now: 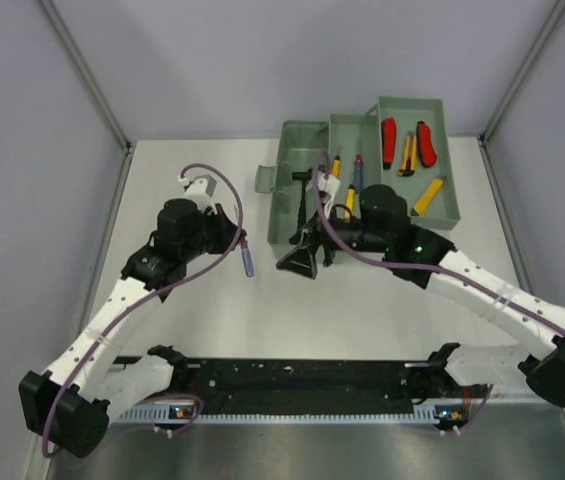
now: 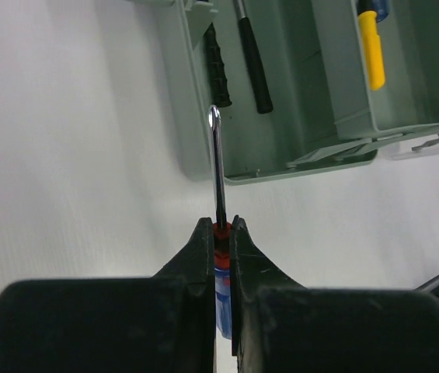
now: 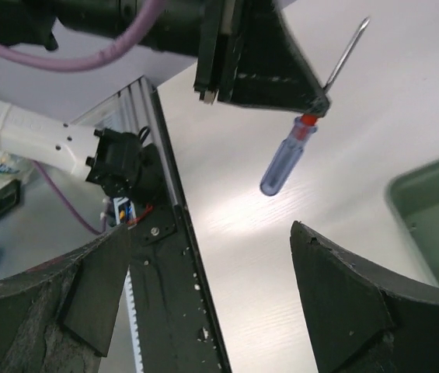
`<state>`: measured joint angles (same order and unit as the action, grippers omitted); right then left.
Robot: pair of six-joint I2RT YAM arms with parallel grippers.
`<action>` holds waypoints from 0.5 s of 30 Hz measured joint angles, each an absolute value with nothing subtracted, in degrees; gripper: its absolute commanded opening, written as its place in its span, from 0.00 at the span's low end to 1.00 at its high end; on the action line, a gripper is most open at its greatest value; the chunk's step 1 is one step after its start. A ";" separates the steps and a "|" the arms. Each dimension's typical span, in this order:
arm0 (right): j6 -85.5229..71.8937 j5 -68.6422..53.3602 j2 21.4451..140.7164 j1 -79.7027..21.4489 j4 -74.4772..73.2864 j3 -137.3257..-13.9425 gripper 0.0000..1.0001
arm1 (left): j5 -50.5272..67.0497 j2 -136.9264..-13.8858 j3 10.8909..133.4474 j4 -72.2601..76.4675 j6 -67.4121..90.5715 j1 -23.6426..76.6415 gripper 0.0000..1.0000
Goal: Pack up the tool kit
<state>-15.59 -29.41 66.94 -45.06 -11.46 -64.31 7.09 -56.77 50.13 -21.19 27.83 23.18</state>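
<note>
So the grey-green rectangular plastic toolbox (image 1: 297,140) sat toward the far side of the white tabletop (image 1: 362,300), lid off to the side and its fold-out trays spread open to the right. The trays had two red tools (image 1: 389,140), two yellow utility knives (image 1: 408,152) and a couple of yellow-handled screwdrivers (image 1: 335,165) lying in them, and a small hammer with a black grip (image 2: 254,70) lay in the deep bottom part.

The one piece outside the box was the screwdriver with the translucent blue handle (image 3: 283,165). It was just left of the box, not touching it. Its long axis ran tilted: handle hanging down toward the arm bases, bare steel shaft angled up and away, with the tip aimed at the box's near left corner in the left wrist view.

The left gripper (image 2: 219,229) had it. Its jaws were squeezed tight on the little red collar where the handle meets the shaft, so handle stuck out one side of the fingers and shaft out the other.

The right gripper (image 1: 302,262) hung just in front of the box's near wall, jaws spread wide, gripping nothing. From its own camera you could see the blue screwdriver through the gap between its fingers (image 3: 336,303)
</note>
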 measured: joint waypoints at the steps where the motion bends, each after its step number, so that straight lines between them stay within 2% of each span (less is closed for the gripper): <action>1: -15.79 -29.15 67.85 -46.76 -10.24 -63.53 0.82 | 7.81 -56.31 50.13 -20.84 27.24 23.18 0.00; 8: -18.17 -22.70 77.89 -54.22 -1.10 -59.48 0.82 | 11.31 -53.36 50.17 -19.31 25.52 23.18 0.00; 15: -20.84 -14.39 84.71 -55.88 4.29 -59.51 0.73 | 13.80 -52.38 50.17 -18.65 25.10 23.18 0.00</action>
<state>-20.84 -14.39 84.71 -55.88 4.29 -59.51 13.80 -52.38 50.17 -18.65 25.10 23.18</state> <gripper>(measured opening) 0.773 0.036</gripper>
